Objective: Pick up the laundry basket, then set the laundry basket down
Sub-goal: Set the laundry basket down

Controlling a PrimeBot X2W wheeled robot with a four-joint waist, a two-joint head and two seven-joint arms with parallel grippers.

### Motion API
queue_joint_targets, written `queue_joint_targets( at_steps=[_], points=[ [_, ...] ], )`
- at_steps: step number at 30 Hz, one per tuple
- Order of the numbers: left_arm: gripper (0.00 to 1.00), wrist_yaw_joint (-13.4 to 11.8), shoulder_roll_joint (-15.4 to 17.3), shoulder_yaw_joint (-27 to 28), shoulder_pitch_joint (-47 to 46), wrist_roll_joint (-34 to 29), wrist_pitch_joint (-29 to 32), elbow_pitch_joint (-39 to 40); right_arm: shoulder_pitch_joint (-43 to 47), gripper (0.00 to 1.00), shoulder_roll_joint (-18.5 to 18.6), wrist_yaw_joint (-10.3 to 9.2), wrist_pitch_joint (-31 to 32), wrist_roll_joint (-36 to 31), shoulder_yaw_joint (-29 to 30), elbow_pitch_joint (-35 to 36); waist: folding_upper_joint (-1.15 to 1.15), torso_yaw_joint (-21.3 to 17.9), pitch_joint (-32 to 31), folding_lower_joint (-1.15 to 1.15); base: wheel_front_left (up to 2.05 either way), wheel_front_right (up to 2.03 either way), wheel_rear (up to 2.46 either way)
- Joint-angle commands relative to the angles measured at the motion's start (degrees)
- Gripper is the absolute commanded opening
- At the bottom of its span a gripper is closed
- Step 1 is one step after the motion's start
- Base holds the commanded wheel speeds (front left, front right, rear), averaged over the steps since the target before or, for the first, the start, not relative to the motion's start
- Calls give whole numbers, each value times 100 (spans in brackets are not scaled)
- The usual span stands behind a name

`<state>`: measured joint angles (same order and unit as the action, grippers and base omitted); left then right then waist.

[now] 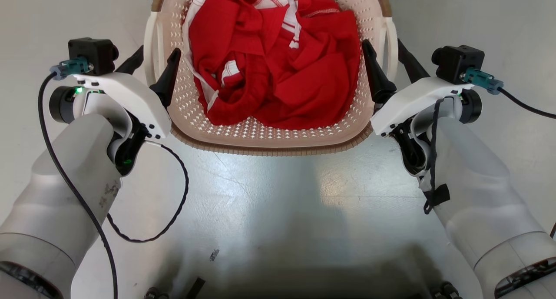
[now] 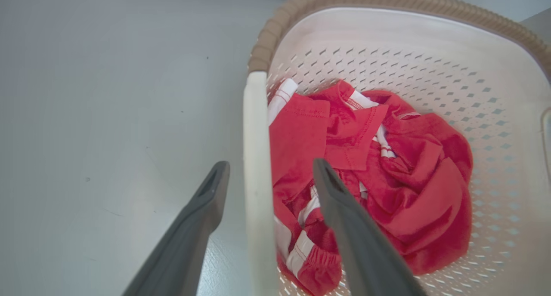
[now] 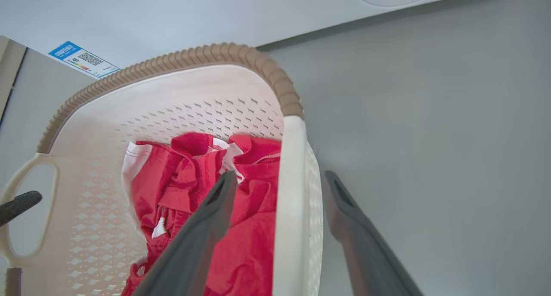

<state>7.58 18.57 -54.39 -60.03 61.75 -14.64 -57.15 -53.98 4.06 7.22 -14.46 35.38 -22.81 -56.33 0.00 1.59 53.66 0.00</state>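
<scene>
Straddling both handles, nothing clamped yet. The laundry basket (image 1: 269, 134) looks to be sitting flat on the floor (image 1: 260, 212), with red clothes (image 1: 278, 60) heaped inside it.

Your left gripper (image 1: 159, 50) is at the basket's left handle (image 2: 256, 158). Jaws are spread wide, one finger inside the basket wall and the other outside. The white bar runs up between them with a gap on both sides, so it's holding nothing.

Your right gripper (image 1: 381, 41) mirrors that at the right handle (image 3: 290, 180). It's spread just as wide with the bar between the fingers, I see no contact, and it's empty too. The washing machine (image 3: 172, 16) stands just beyond the basket's far rim.

My read: you're at the grasp stage of the pick-up. The same pose would fit a release after set-down, and these frames don't separate the two, but I'd go with pre-grasp.

The next move calls for closing both sides together so each bar gets pinched squarely, then raising both arms evenly.
- Close one side first and the basket likely skids sideways.
- Lift unevenly and it tips, and the clothes shift.
- Watch that the inner fingers don't snag fabric lying against the basket's walls as you close.
</scene>
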Motion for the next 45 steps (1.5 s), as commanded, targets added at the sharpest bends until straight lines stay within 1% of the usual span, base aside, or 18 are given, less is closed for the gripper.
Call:
queue_joint_targets(
  at_steps=[1, 8, 12, 16, 22, 30, 34, 35, 45],
  points=[
    [100, -9, 228, 161, 171, -71, -35, 46, 374, 100, -118, 26, -54, -90, -25, 121, 0, -12, -71, 0, 0, 0, 0],
    [100, -16, 200, 376, 370, -230, -35, 39, 585, 100, -118, 26, -54, -399, 255, 316, 0, -54, -468, 0, 0, 0, 0],
    [100, -55, 166, 608, 521, -337, -36, 79, 766, 100, -118, 26, -54, -632, 448, 502, 0, -74, -789, 0, 0, 0, 0],
    [100, -108, 146, 982, 764, -517, -36, 306, 1069, 100, -118, 26, -54, -999, 749, 840, 0, -78, -1197, 0, 0, 0, 0],
    [100, -188, 90, 1660, 1397, -850, -36, 741, 1742, 100, -118, 26, -54, -1560, 1168, 1432, 0, -96, -1973, 0, 0, 0, 0],
    [100, -268, -173, 2508, 2372, -1329, -36, 1275, 2789, 100, -118, 26, -54, -2099, 1607, 2184, 0, -43, -3114, 0, 0, 0, 0],
    [100, -301, -269, 2793, 2757, -1529, -36, 1432, 3224, 100, -118, 26, -54, -2223, 1794, 2448, 0, -50, -3527, 0, 0, 0, 0],
    [100, -301, -269, 2793, 2757, -1529, -36, 1432, 3224, 100, -118, 26, -54, -2223, 1794, 2448, 0, -50, -3527, 0, 0, 0, 0],
    [100, -342, -433, 3444, 3487, -2024, -36, 1900, 3826, 100, -118, 26, -54, -2441, 1888, 3012, 0, -89, -4107, 0, 0, 0, 0]
  ],
)
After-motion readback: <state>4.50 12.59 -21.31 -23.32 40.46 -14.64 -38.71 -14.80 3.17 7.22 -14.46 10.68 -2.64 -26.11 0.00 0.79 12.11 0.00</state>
